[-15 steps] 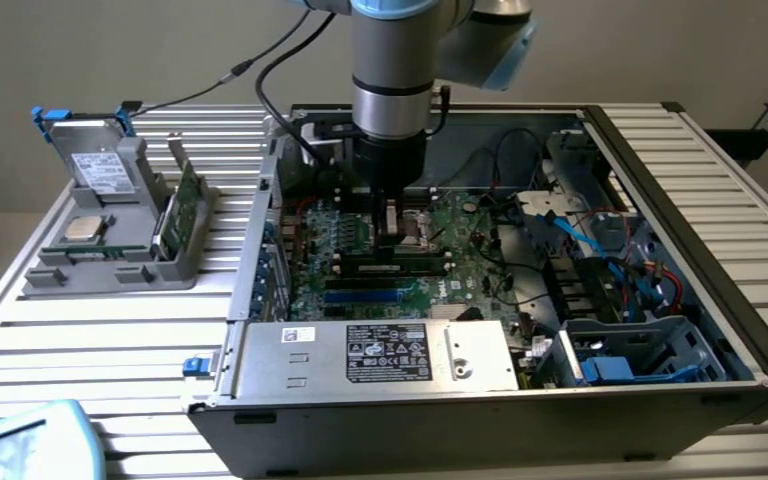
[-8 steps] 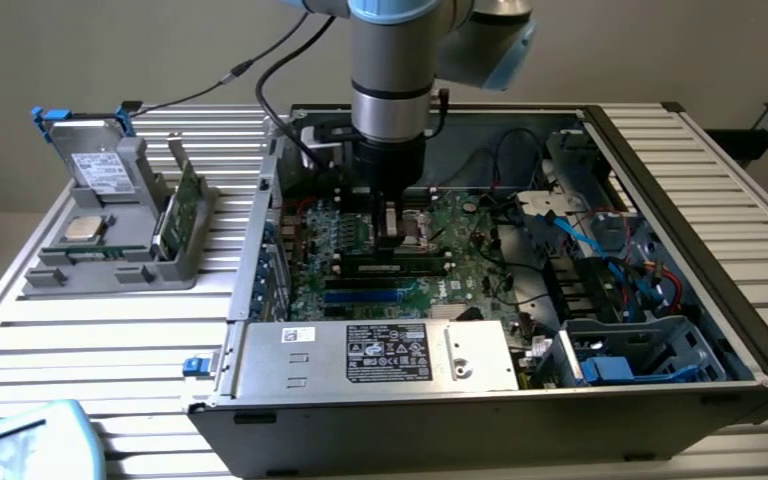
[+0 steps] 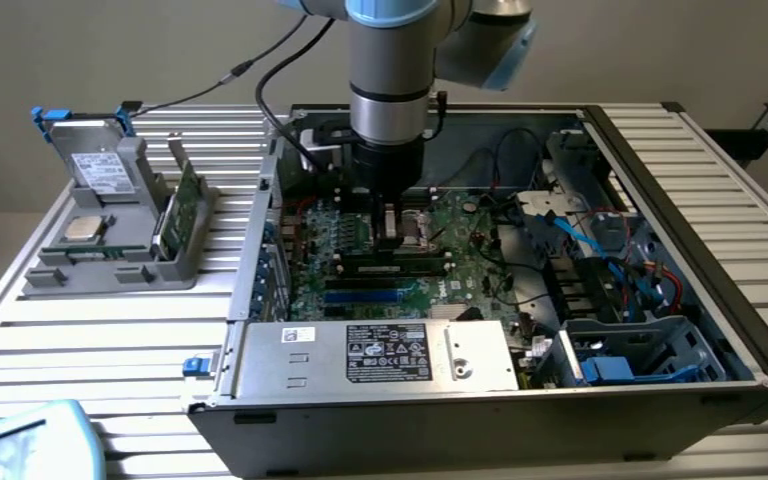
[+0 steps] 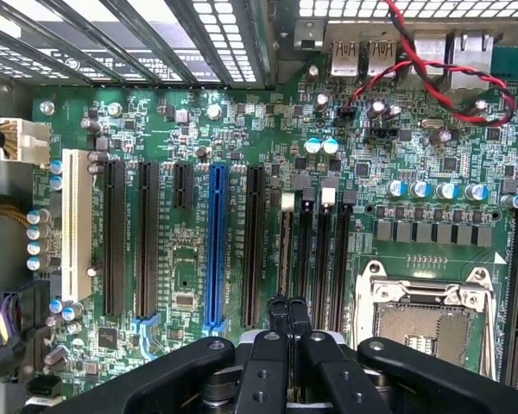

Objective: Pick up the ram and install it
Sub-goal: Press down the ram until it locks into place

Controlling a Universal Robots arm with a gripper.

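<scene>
Jaws closed, the two black fingertips (image 4: 287,312) pressed flat together with nothing visible between them; the gripper (image 3: 394,232) hangs straight down from the arm (image 3: 388,90) inside the open computer case (image 3: 704,250), low over the green motherboard (image 3: 471,250). In the exterior view, the ram (image 3: 391,267) lies lengthwise in a black slot directly beneath the gripper, a long dark stick seated level on the board; whether the fingertips touch its upper edge cannot be told. Just below it in that view run further parallel slots, some with blue edging (image 3: 371,296). In the wrist view, the fingertips point at the group of narrow black memory slots (image 4: 315,250) beside the open processor socket (image 4: 432,306); a blue expansion slot (image 4: 216,246), several black ones and a white slot (image 4: 76,224) lie further along the board. Red and black twisted wires (image 4: 449,73) loop near the rear ports. A silver power supply (image 3: 377,355) with a black label sits at the near wall of the case. On the slatted table (image 3: 117,340), at the exterior view's left, a grey parts holder (image 3: 111,265) carries a boxy drive with a white label (image 3: 101,172), a small square silver processor chip (image 3: 84,228) and an upright green circuit board (image 3: 187,205).
</scene>
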